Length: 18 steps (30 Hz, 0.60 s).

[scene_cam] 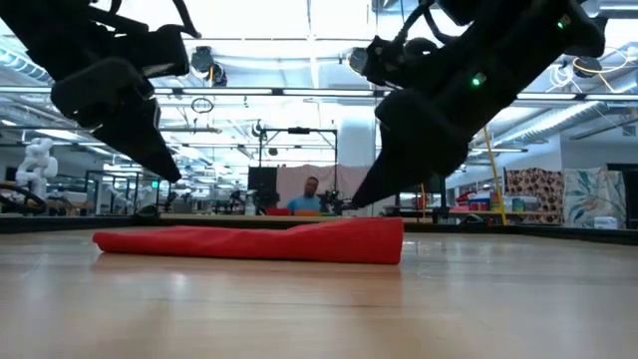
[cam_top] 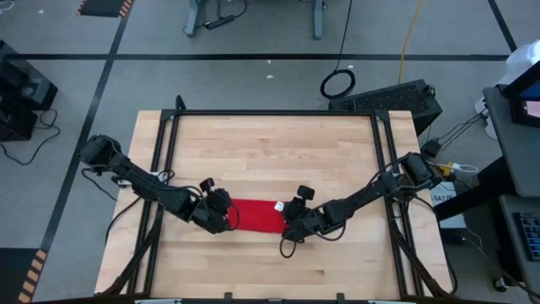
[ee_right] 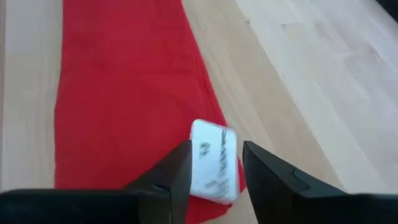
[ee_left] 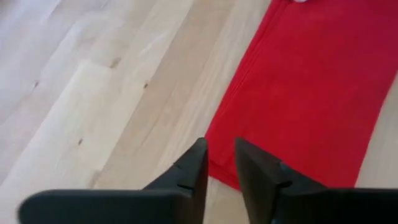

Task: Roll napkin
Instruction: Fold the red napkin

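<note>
High view from my remote station: the red napkin (cam_top: 256,215) lies folded into a narrow band on the wooden table (cam_top: 270,143), toward the near edge and about midway across, with my two arms meeting at its ends. My left gripper (cam_top: 221,213) sits at the napkin's left end and my right gripper (cam_top: 291,221) at its right end, close by the small white tag (cam_top: 278,205).

From the left wrist camera, I see that arm's two dark fingers (ee_left: 193,171) parted by a narrow gap, poised over the corner of the napkin (ee_left: 311,93) with nothing between them. Bare wood shows on both long sides of the cloth.

From the right wrist camera, the fingers (ee_right: 174,174) stand a little wider apart, and the white tag (ee_right: 213,160) shows in the gap between them at the napkin's (ee_right: 124,87) end. I cannot tell whether the fingers touch the tag; they do not appear to pinch it.

At table height, the napkin (scene_cam: 249,241) rests flat on the wood, thicker at one end, and both grippers hang just above its ends. A person (scene_cam: 311,197) sits in the room behind the table.
</note>
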Available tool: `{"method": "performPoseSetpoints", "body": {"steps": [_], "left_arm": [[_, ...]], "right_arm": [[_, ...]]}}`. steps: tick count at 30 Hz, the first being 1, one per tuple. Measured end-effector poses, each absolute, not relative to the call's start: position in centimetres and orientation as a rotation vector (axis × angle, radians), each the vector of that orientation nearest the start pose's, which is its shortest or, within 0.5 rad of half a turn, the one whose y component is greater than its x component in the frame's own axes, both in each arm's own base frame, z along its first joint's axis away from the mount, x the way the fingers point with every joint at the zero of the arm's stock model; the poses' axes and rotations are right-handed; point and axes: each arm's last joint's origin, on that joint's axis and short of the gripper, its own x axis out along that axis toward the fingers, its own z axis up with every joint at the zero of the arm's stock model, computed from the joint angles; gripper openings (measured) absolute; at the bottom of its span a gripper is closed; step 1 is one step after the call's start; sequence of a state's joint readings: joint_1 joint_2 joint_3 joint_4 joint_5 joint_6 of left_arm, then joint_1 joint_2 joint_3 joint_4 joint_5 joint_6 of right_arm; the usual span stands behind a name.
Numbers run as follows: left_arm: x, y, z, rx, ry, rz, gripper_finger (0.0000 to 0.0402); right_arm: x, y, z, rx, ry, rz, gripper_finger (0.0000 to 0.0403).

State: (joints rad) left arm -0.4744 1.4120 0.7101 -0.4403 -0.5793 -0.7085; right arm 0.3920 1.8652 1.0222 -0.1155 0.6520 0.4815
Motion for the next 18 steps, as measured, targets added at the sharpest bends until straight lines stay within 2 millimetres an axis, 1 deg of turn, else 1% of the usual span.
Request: {"method": "performPoseSetpoints", "body": {"steps": [3, 5, 9, 12, 13, 14, 15, 18], "left_arm": [[22.3, -9.6, 16.8, -0.096, 0.873, 0.435, 0.0110], [22.4, -9.7, 16.9, -0.100, 0.869, 0.431, 0.0118], [22.3, -10.2, 16.8, -0.130, 0.898, 0.371, 0.0122], [21.9, -10.8, 16.8, -0.146, 0.914, 0.338, 0.0122], [21.8, -11.0, 16.7, -0.152, 0.917, 0.339, 0.0122], [21.5, -11.1, 16.5, -0.157, 0.924, 0.341, 0.0122], [21.3, -11.3, 16.4, -0.162, 0.930, 0.343, 0.0122], [20.5, -11.7, 15.7, -0.154, 0.915, 0.345, 0.0122]], "right_arm": [[33.6, 11.9, 14.0, -0.043, 0.725, -0.452, 0.0142], [33.5, 12.0, 14.5, -0.082, 0.714, -0.459, 0.0145], [32.8, 12.6, 16.9, -0.123, 0.651, -0.441, 0.0145], [31.7, 13.5, 18.6, -0.132, 0.626, -0.400, 0.0141], [31.4, 13.9, 18.9, -0.134, 0.625, -0.391, 0.0139], [31.0, 14.3, 19.0, -0.130, 0.622, -0.383, 0.0137], [30.5, 14.7, 18.6, -0.126, 0.626, -0.372, 0.0135], [28.8, 15.5, 16.2, -0.092, 0.641, -0.342, 0.0127]]}}
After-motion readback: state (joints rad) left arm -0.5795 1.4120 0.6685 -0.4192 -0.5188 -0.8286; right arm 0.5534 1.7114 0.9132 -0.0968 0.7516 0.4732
